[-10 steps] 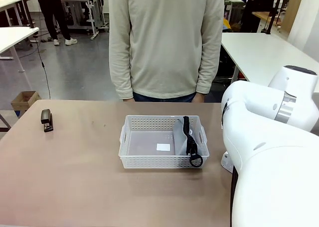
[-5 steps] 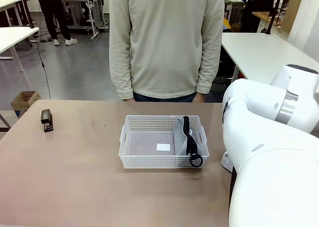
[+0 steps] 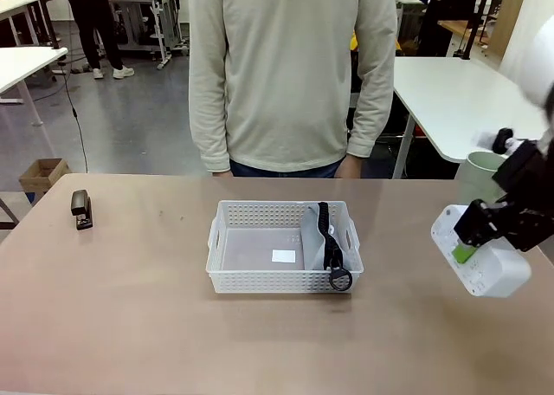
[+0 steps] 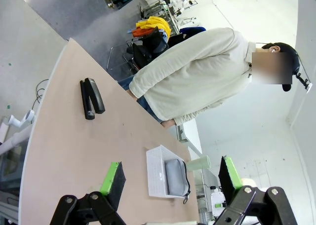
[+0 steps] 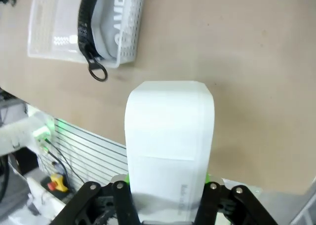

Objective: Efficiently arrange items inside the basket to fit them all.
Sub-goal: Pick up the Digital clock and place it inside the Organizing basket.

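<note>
The white perforated basket stands mid-table, with the grey "CAMPUS" pouch lying along its right side, zipper strap up. My right gripper is shut on the white rounded box, held tilted over the table's right part, well right of the basket. Seen from the right wrist, the box sits between the fingers, with the basket and pouch farther off. The black stapler lies at the far left. A pale green cup stands behind the right gripper. My left gripper is open above the table, holding nothing.
A person in a cream sweater stands at the far edge behind the basket, arms hanging down. The basket's left half holds just a small white label. Bare tabletop stretches between stapler and basket and along the near side.
The bulky right arm that covered the picture's right side has swung away. Its gripper now shows there, holding the white box. Basket, pouch and stapler have not moved.
</note>
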Available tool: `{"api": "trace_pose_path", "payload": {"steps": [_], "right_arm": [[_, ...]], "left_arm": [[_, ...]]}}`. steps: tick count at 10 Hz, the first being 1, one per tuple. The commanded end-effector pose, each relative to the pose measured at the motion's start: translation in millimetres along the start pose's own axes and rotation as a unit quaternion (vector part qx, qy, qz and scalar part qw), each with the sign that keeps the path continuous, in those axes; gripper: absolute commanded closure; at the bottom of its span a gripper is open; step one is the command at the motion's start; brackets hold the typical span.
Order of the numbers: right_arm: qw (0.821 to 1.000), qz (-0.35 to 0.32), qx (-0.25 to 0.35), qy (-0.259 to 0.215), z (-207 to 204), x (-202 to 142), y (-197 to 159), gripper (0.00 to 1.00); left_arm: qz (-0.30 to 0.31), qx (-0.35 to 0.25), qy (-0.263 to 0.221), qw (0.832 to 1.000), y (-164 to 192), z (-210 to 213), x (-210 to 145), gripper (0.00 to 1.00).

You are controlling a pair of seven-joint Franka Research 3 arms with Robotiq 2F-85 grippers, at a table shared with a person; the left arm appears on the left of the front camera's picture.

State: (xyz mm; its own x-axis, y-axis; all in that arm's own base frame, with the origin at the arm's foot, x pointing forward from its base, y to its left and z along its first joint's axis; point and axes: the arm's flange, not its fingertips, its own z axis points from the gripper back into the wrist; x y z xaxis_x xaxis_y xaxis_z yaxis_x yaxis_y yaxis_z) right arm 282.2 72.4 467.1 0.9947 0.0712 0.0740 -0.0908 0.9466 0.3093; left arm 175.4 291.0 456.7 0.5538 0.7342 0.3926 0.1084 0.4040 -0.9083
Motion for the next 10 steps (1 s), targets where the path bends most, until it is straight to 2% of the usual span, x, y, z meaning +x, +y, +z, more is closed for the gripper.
{"api": "trace_pose_path", "payload": {"steps": [1,3,4,5,6,8,10], "right_arm": [[0.999,0.035,-0.018,0.011,-10.4,1.7,0.0,1.0],[0.999,0.035,-0.018,0.011,-10.4,1.7,0.0,1.0],[1.0,0.007,-0.01,0.005,-4.8,-0.1,2.4,0.49],[0.997,0.071,-0.033,-0.009,-2.2,-4.7,9.5,0.49],[0.991,0.11,-0.068,-0.025,1.5,11.3,32.0,0.49],[0.972,0.219,-0.08,-0.02,-9.6,71.7,107.0,0.49],[0.951,0.3,-0.077,0.016,-44.4,116.3,184.9,0.49]], "left_arm": [[-0.011,-0.009,-0.005,1.0,0.2,-0.9,1.2,0.0],[-0.011,-0.009,-0.005,1.0,0.2,-0.9,1.2,0.0],[-0.011,-0.009,-0.005,1.0,0.2,-0.9,1.2,0.0],[-0.011,-0.009,-0.005,1.0,0.2,-0.9,1.2,0.0],[-0.011,-0.009,-0.005,1.0,0.2,-0.9,1.2,0.0],[-0.011,-0.009,-0.005,1.0,0.2,-0.9,1.2,0.0],[-0.011,-0.009,-0.005,1.0,0.2,-0.9,1.2,0.0]]}}
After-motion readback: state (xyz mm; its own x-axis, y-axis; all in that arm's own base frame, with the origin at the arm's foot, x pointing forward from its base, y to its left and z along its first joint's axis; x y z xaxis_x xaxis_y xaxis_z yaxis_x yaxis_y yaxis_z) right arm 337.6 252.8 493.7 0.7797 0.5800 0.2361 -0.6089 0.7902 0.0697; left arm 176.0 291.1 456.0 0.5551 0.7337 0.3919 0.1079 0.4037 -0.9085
